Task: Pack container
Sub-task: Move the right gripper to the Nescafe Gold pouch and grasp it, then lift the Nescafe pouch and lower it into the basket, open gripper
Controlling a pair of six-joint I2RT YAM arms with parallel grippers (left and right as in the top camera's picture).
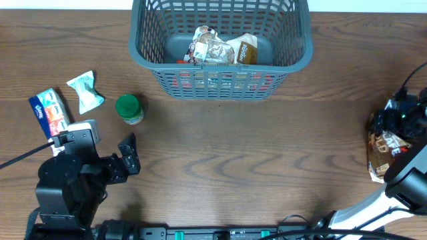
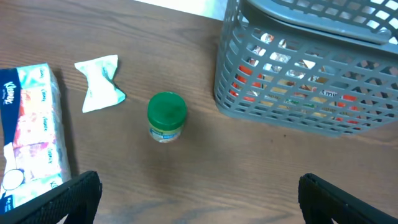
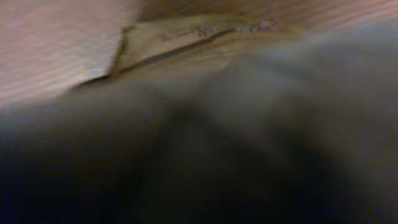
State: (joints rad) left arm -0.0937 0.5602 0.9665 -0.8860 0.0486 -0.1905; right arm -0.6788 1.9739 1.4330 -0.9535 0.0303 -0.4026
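Observation:
The container (image 1: 148, 56), a dark grey lattice basket, stands at the back centre and holds several snack packets (image 1: 217, 48). Its near wall shows in the left wrist view (image 2: 298, 99). My left gripper (image 1: 130, 155) is open and empty at the front left, its fingers wide apart over bare wood (image 2: 199, 205). A green-lidded jar (image 1: 129, 109) (image 2: 166, 115) stands just ahead of it. My right gripper (image 1: 395, 127) is at the far right edge, down on a brown packet (image 1: 379, 157). The right wrist view is dark and blurred, with only a tan packet edge (image 3: 186, 34) showing.
A white and green wrapper (image 1: 85, 91) (image 2: 99, 84) and a blue tissue pack (image 1: 50, 111) (image 2: 28, 134) lie left of the jar. Cables and a black bar run along the front edge (image 1: 220, 233).

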